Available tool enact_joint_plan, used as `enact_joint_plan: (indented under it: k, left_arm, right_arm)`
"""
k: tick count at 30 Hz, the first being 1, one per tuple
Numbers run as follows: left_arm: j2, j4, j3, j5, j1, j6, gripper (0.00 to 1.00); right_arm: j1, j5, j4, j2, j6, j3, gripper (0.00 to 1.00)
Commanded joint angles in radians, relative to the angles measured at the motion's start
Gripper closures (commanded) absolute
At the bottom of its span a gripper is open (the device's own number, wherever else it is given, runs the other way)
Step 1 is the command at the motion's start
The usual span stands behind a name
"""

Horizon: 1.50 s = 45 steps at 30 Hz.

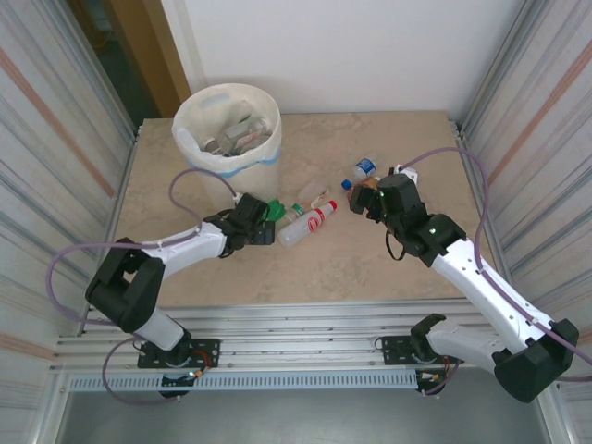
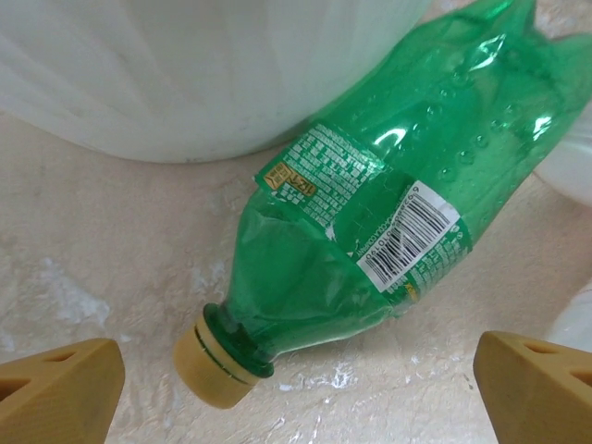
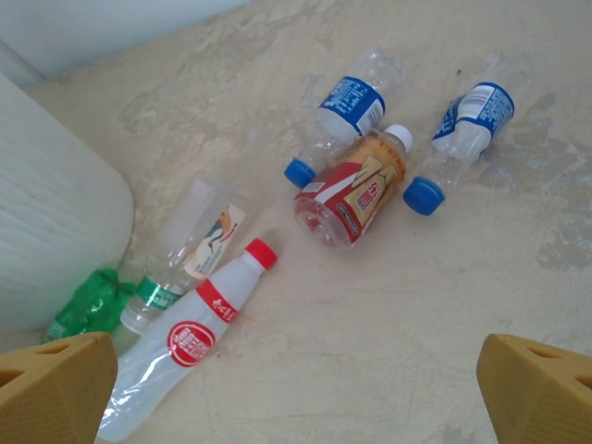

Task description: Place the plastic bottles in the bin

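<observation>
A crushed green bottle (image 2: 388,222) with a yellow cap lies on the table against the foot of the bin (image 2: 185,74). My left gripper (image 2: 296,388) is open just short of its cap, fingers (image 2: 55,393) wide apart and touching nothing. From above, that gripper (image 1: 257,220) sits beside the green bottle (image 1: 274,211), below the cream bin (image 1: 199,102), which holds several bottles. My right gripper (image 3: 296,388) is open over bare table. Ahead of it lie a white red-capped bottle (image 3: 190,338), a clear one (image 3: 185,250), a red-and-yellow-labelled one (image 3: 356,194) and two blue-capped ones (image 3: 347,106).
Pale striped curtains (image 1: 55,139) close in both sides of the table. From above, the white red-capped bottle (image 1: 308,225) lies between the two arms, and a blue-capped bottle (image 1: 363,167) lies just beyond my right gripper (image 1: 370,199).
</observation>
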Motion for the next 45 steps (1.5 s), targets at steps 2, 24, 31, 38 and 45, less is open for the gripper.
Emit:
enact_joint_plan:
  k: [2, 24, 31, 38, 45]
  left_arm:
    - [0.034, 0.041, 0.029, 0.006, 0.019, -0.023, 0.04]
    - [0.158, 0.048, 0.088, 0.045, 0.04, -0.062, 0.15]
    - [0.1, 0.054, 0.012, 0.062, 0.034, -0.107, 0.27]
    - [0.053, 0.058, -0.027, 0.032, -0.01, -0.138, 0.27]
    - [0.066, 0.058, 0.029, 0.003, -0.009, -0.101, 0.06]
  right_arm:
    - [-0.007, -0.004, 0.004, 0.003, 0.02, -0.019, 0.02]
    - [-0.008, -0.03, 0.02, 0.012, 0.025, -0.05, 0.02]
    - [-0.006, -0.032, 0.028, 0.014, 0.029, -0.058, 0.02]
    - [-0.006, -0.041, 0.037, 0.018, 0.032, -0.065, 0.02]
    - [-0.007, -0.05, 0.024, 0.043, 0.013, -0.03, 0.02]
